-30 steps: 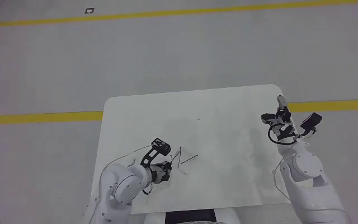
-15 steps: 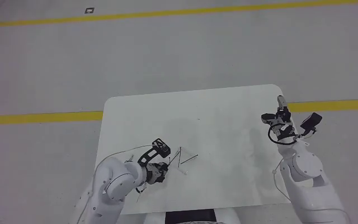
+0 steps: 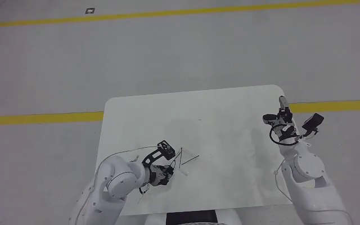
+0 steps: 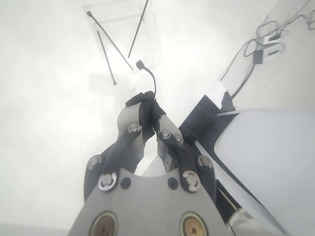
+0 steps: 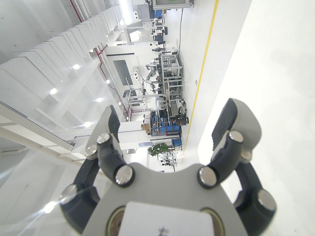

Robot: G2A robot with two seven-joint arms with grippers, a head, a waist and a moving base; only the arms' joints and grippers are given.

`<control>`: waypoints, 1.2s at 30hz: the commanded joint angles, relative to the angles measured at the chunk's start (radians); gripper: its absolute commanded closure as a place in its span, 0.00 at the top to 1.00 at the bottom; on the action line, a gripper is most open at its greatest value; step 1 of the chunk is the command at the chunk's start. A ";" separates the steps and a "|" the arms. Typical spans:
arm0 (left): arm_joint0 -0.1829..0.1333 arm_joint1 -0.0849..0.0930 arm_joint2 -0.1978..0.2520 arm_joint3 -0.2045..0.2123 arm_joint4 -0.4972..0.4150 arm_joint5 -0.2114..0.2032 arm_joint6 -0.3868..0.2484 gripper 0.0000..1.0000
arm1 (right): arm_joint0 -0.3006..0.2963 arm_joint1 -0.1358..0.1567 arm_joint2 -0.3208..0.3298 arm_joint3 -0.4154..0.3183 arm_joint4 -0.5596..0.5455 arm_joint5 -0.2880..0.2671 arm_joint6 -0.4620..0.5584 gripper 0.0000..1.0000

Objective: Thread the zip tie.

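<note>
My left gripper [image 4: 150, 101] is shut on a black zip tie [image 4: 152, 79]. The tie's strap curves up out of the fingertips and its square head hangs free above the white table [image 3: 225, 124]. Just beyond it, three loose black zip ties [image 4: 109, 40] lie on a clear square sheet [image 4: 152, 50], none of them crossing. In the top view the left gripper [image 3: 163, 171] is near the table's front left, beside those loose ties [image 3: 188, 160]. My right gripper [image 5: 169, 121] is open with nothing in it, held at the table's right edge [image 3: 283, 104] and pointing away from the table.
The table's front edge runs close behind the left gripper. A broad bare stretch of the tabletop lies between the two arms. Yellow floor lines [image 3: 50, 118] pass behind and beside the table.
The left arm has swung its elbow outward and the left gripper has shifted slightly to the right, toward the loose ties. The right arm has not moved.
</note>
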 commanded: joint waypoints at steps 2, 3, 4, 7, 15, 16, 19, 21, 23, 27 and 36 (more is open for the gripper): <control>-0.032 0.024 -0.006 0.021 -0.121 0.000 -0.032 0.00 | 0.000 0.000 0.000 0.000 0.000 0.000 0.000 1.00; -0.041 0.037 -0.003 0.030 -0.140 0.000 -0.032 0.00 | 0.000 0.000 0.000 0.000 0.000 0.000 0.000 1.00; -0.047 0.047 0.000 0.035 -0.155 0.000 -0.032 0.00 | 0.000 0.000 0.000 0.000 0.000 0.000 0.000 1.00; -0.071 0.084 0.023 0.054 -0.227 0.000 -0.032 0.00 | 0.000 0.000 0.000 0.000 0.000 0.000 0.000 1.00; -0.129 0.166 0.053 0.103 -0.362 0.000 -0.032 0.00 | 0.000 0.000 0.000 0.000 0.000 0.000 0.000 1.00; -0.145 0.179 0.066 0.116 -0.380 0.000 -0.032 0.00 | 0.000 0.000 0.000 0.000 0.000 0.000 0.000 1.00; -0.190 0.207 0.115 0.135 -0.443 0.000 -0.032 0.00 | 0.000 0.000 0.000 0.000 0.000 0.000 0.000 1.00; -0.235 0.231 0.162 0.143 -0.496 0.000 -0.032 0.00 | 0.000 0.000 0.000 0.000 0.000 0.000 0.000 1.00; -0.267 0.247 0.195 0.151 -0.549 0.000 -0.032 0.00 | 0.000 0.000 0.000 0.000 0.000 0.000 0.000 1.00; -0.267 0.247 0.195 0.151 -0.549 0.000 -0.032 0.00 | 0.000 0.000 0.000 0.000 0.000 0.000 0.000 1.00; -0.267 0.247 0.195 0.151 -0.549 0.000 -0.032 0.00 | 0.000 0.000 0.000 0.000 0.000 0.000 0.000 1.00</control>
